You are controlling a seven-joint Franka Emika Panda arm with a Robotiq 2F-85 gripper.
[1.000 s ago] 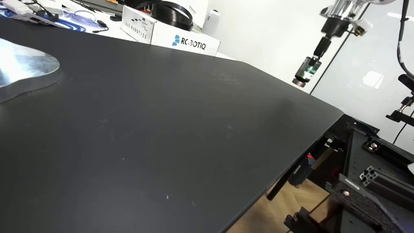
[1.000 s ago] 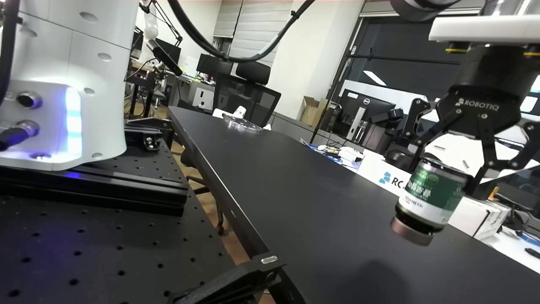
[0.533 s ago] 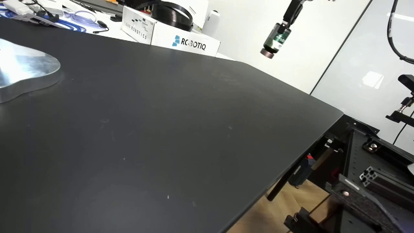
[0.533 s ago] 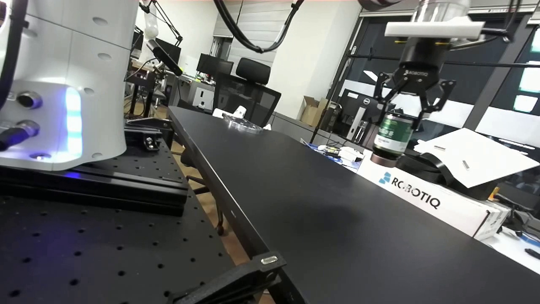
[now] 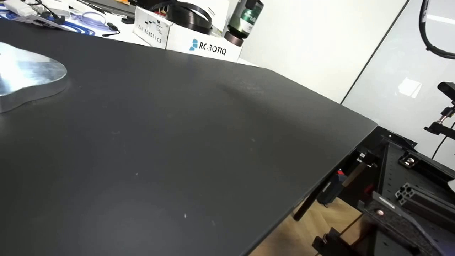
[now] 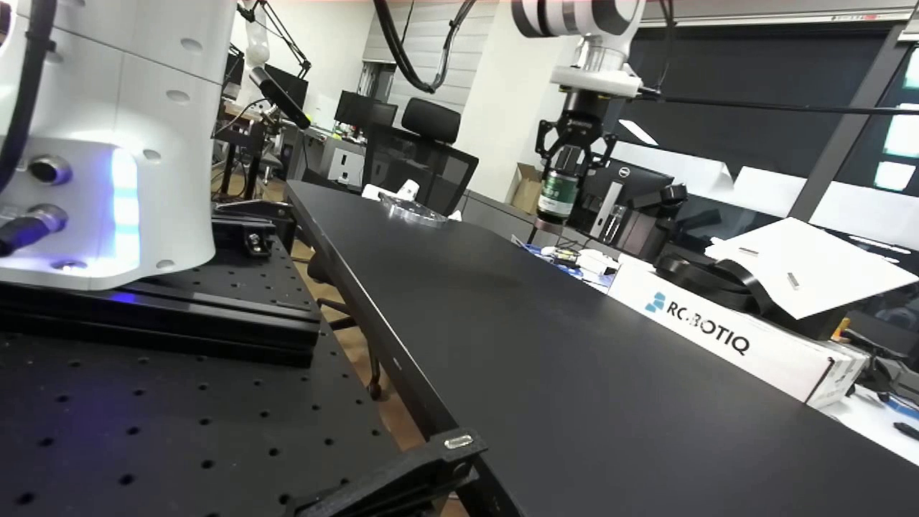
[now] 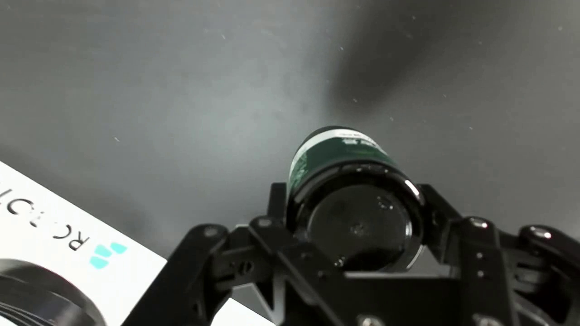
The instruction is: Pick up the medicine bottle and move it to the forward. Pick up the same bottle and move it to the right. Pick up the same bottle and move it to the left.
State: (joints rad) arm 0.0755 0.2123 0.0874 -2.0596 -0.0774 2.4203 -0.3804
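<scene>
The medicine bottle, dark with a green and white label, hangs cap-down in the air; it shows in an exterior view (image 5: 246, 20), in an exterior view (image 6: 557, 195) and in the wrist view (image 7: 360, 222). My gripper (image 6: 564, 171) is shut on its base end, one finger on each side. In the wrist view the gripper (image 7: 355, 206) frames the bottle's round dark bottom; the cap is hidden there. In both exterior views the bottle is tilted and well above the black table (image 5: 149, 142), apart from it. Most of the gripper is cut off at one exterior view's top edge.
A white Robotiq box (image 6: 707, 327) with a black ring-like item on top lies along the table's far edge; it also shows in the wrist view (image 7: 50, 235). A shiny curved plate (image 5: 30, 73) sits on the table. A black clamp (image 6: 402, 477) grips the table's near edge.
My gripper carries the bottle along over the table: leftward and upward in both exterior views, larger in one and smaller and farther in the other. It stays shut on the bottle throughout.
</scene>
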